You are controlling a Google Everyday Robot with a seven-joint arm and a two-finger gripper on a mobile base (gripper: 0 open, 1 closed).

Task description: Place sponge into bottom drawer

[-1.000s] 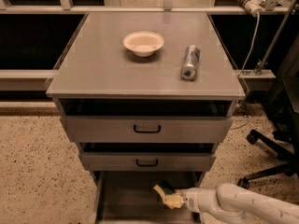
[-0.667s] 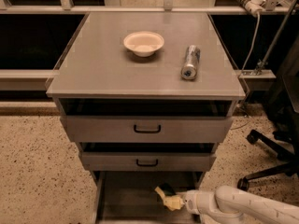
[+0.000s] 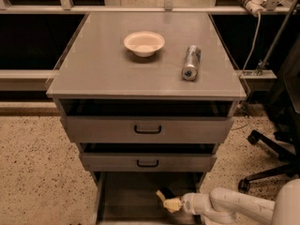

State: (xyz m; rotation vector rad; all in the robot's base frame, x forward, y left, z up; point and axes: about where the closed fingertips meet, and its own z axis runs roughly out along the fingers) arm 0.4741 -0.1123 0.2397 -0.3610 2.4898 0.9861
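Observation:
The bottom drawer (image 3: 126,200) of the grey cabinet is pulled out, and its flat grey floor shows. My gripper (image 3: 168,199) reaches in from the lower right on a white arm (image 3: 234,207) and sits over the drawer's right half. It is shut on the sponge (image 3: 167,192), of which only a small dark face and a pale yellow edge show between the fingers. The sponge is just above the drawer floor.
Two grey drawers with black loop handles, upper (image 3: 147,129) and middle (image 3: 147,163), sit slightly open above. A white bowl (image 3: 144,43) and a silver can (image 3: 191,62) lying on its side are on the cabinet top. An office chair base (image 3: 267,168) stands to the right.
The gripper with the sponge has sunk slightly lower into the bottom drawer. Nothing else has moved.

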